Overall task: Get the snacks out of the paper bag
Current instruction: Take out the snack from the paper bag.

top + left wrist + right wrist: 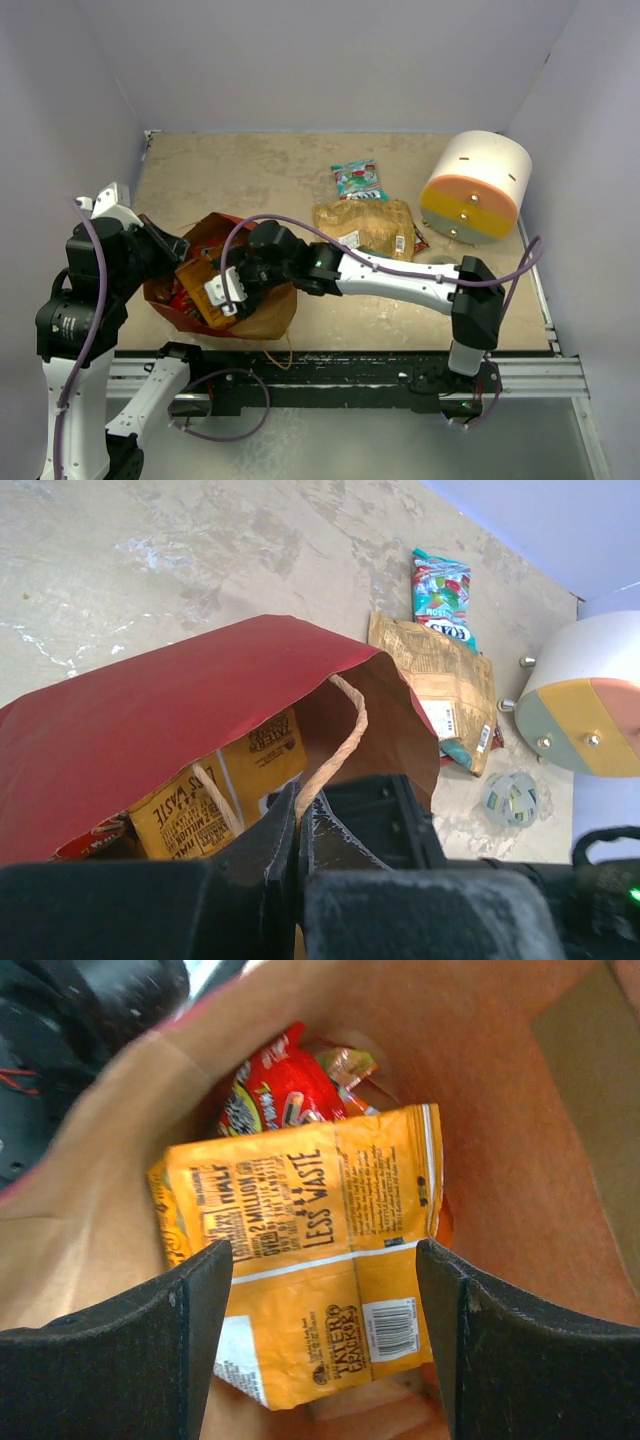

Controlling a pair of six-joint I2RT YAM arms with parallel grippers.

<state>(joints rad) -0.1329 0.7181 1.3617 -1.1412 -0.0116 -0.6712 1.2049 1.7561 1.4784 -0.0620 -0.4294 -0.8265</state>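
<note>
The paper bag (168, 303), red outside and brown inside, sits crumpled on the near left of the bench (250, 170) with its mouth open. Inside it lies an orange packet (310, 1230), printed side up, with a red packet (280, 1090) tucked just beyond it, deeper in the bag. The right jaws are spread wide inside the bag's mouth. Their two dark fingers (150, 1340) stand on either side of the orange packet's lower half, and I cannot tell whether they touch it. The left jaws are pressed together by the bag's left rim, pinching a string handle (340, 730). Farther right, outside the bag, a tan packet (365, 225) lies flat on the middle of the bench. A teal packet (358, 180) lies just beyond its far edge. A white cylinder with an orange and yellow band (475, 190) lies on its side at the far right, and a small clear tape roll (510, 798) sits near it, beside the tan packet.
</note>
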